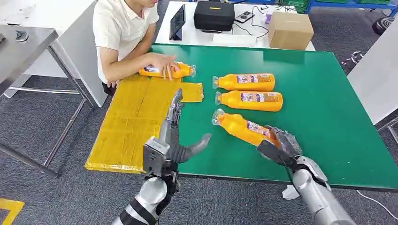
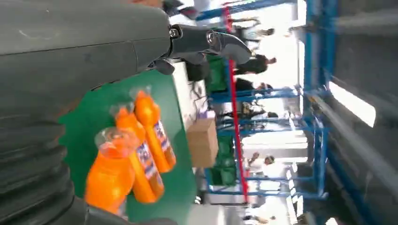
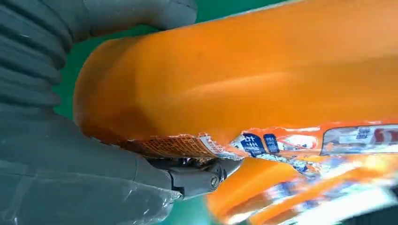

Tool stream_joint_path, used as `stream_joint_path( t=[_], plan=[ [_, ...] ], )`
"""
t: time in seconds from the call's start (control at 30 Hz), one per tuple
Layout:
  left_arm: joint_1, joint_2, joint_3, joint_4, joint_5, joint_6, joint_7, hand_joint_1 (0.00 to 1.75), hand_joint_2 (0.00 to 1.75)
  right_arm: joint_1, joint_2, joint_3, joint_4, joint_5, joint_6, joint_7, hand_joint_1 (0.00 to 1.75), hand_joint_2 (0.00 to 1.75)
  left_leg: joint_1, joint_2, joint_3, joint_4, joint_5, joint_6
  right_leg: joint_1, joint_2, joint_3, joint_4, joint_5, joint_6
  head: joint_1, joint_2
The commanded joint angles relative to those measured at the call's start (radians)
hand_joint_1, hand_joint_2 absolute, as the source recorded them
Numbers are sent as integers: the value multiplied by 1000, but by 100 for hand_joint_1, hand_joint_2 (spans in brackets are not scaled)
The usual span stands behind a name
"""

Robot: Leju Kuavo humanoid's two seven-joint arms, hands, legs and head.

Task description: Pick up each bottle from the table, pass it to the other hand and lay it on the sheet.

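From the head view I have my right hand point(image 1: 281, 145) grasping the nearest bottle point(image 1: 241, 127) at its base over the worktop point(image 1: 328, 117), left hand point(image 1: 174, 140) released beside the sheet point(image 1: 126, 126); the right wrist view confirms fingers point(image 3: 202, 178) wrapped round it, so next I judge handover.

— What is lying under the green-topped table point(image 1: 328, 117)?
— Grey carpet floor point(image 1: 42, 126) is spreading around it, with a yellow floor marking point(image 1: 8, 208) showing at the corner.
— And beyond?
— A white table point(image 1: 187, 33) is carrying a black case point(image 1: 214, 15) and a brown cardboard box point(image 1: 290, 29); blue metal shelving point(image 2: 263, 140) is standing further back under bright light.
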Motion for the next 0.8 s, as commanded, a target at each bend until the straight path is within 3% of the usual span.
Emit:
stream_joint_path(
  t=[0.03, 0.13, 0.3, 0.8],
  plan=[
    [66, 64, -71, 17, 214, -150, 37, 0, 175, 113, 86, -57, -314, -183, 38, -10, 175, 175, 1, 3, -3, -1, 1, -2, 2, 3, -5, 0, 2, -3, 0, 0],
    [141, 95, -74, 69, 308, -256, -3, 0, 175, 127, 97, -84, -371, -223, -25, -11, 175, 175, 0, 4, -3, -4, 1, -2, 1, 4, -4, -3, 2, -3, 0, 0],
    [183, 115, -54, 17, 356, -300, 22, 0, 175, 163, 128, -106, -427, -260, -58, -34, 175, 175, 2, 2, -8, -2, 0, -2, 1, 2, -8, -2, 0, -3, 0, 0],
    [144, 109, -69, 33, 319, -307, 28, 0, 175, 173, 193, 52, -389, -250, -28, -33, 175, 175, 1, 0, -16, -1, 1, -1, 0, 0, -16, 0, 0, -2, 0, 0]
  ],
)
